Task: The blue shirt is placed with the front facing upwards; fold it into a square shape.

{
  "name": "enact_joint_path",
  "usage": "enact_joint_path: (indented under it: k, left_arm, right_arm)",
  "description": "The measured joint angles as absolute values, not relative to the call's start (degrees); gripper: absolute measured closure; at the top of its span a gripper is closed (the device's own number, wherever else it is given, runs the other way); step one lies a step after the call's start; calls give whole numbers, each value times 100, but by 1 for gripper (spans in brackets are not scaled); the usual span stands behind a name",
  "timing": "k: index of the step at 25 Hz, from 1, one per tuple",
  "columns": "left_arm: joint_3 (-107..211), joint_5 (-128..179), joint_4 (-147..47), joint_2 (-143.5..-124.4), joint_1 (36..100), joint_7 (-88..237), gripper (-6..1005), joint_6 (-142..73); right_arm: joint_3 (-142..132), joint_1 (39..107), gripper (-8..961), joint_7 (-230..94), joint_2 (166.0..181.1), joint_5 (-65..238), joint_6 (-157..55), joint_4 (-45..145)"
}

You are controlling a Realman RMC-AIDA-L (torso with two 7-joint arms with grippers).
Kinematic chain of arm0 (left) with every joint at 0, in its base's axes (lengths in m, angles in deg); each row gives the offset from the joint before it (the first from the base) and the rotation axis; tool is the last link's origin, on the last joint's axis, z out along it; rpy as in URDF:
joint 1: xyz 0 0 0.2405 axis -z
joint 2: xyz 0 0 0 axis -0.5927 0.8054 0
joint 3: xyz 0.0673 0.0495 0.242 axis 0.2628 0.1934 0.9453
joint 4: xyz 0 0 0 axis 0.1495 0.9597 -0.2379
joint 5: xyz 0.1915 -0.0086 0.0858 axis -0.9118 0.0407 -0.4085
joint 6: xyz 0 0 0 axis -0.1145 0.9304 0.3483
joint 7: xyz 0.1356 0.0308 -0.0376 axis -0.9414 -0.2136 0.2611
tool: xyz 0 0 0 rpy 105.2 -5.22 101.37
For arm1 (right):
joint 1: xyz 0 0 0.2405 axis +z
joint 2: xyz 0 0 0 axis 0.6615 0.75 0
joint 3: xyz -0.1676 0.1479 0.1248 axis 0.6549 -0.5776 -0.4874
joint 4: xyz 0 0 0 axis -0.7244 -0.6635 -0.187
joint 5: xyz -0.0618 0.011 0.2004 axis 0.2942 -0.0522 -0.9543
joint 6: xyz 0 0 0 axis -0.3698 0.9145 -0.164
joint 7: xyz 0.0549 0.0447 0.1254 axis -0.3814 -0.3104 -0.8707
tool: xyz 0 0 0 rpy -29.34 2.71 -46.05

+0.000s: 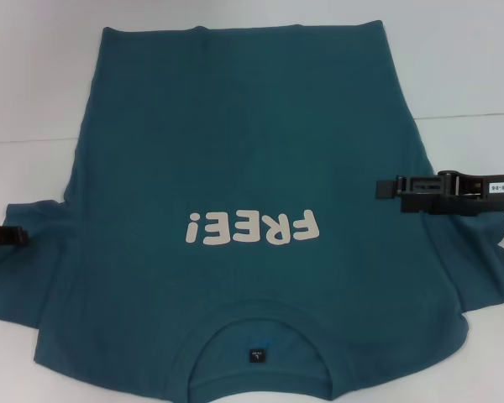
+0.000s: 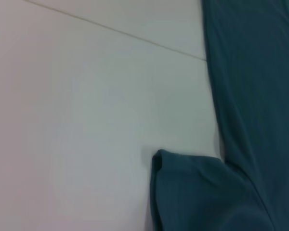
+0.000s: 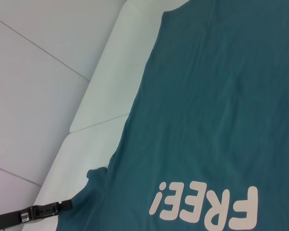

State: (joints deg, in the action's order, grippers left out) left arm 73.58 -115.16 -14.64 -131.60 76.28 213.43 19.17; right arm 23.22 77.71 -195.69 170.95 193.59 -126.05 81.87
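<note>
the left pincer (image 1: pixel 17 236) sits at the left edge, just over the left sleeve (image 1: pixel 21 277); i cannot tell how its jaws stand. the blue shirt (image 1: pixel 244 159) lies flat, print up, on the white tabletop (image 1: pixel 34 75), collar (image 1: pixel 265 332) near, hem far, so its long axis runs near to far between the arms. the right pincer (image 1: pixel 385 188) hovers over the right armpit area, above the right sleeve (image 1: pixel 487 269), pointing inward; its gap i cannot tell either. each sleeve likely folds inward by its own arm.
</note>
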Motion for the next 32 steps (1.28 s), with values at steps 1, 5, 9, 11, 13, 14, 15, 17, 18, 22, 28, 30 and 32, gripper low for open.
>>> enact_joint_path:
  k: [1,5,9,11,13,14,15,17,18,22,28,30,32]
  left_arm:
    - [7397,-11543,-1459,-13158,7633,21379,222,1925]
    - [7515,-11758,-1455,-13155,7673,21541,280,1894]
    - [7543,-11788,-1448,-13156,7678,21570,363,1889]
    - [7545,-11789,-1447,-13156,7675,21574,405,1890]
    - [7547,-11793,-1448,-13161,7674,21571,447,1895]
    - [7547,-11794,-1447,-13163,7673,21564,468,1896]
    - [7548,-11794,-1447,-13165,7672,21556,515,1898]
    - [7547,-11793,-1447,-13167,7671,21542,610,1908]
    - [7547,-11791,-1445,-13168,7669,21539,658,1918]
    - [7547,-11778,-1432,-13170,7663,21535,806,1967]
    - [7547,-11754,-1375,-13169,7674,21533,955,2064]
    - [7547,-11738,-1297,-13168,7678,21541,988,2175]
    - [7547,-11705,-1209,-13167,7689,21565,987,2330]
  right_arm:
    - [2323,7770,34,-19569,17095,19359,-12605,8187]
    - [2322,7771,34,-19575,17084,19359,-12604,8194]
    - [2322,7771,34,-19577,17082,19353,-12602,8195]
    - [2322,7771,34,-19578,17081,19352,-12602,8192]
    - [2323,7771,34,-19578,17079,19351,-12602,8181]
    - [2322,7771,34,-19578,17079,19350,-12602,8177]
    - [2322,7771,34,-19578,17079,19350,-12602,8173]
    - [2323,7771,34,-19578,17078,19350,-12602,8168]
    - [2323,7771,34,-19581,17078,19350,-12602,8167]
    - [2306,7771,34,-19593,17078,19351,-12601,8164]
    - [2256,7771,33,-19595,17078,19350,-12601,8160]
    - [2253,7771,33,-19595,17078,19351,-12602,8160]
    - [2252,7771,33,-19595,17080,19350,-12602,8160]
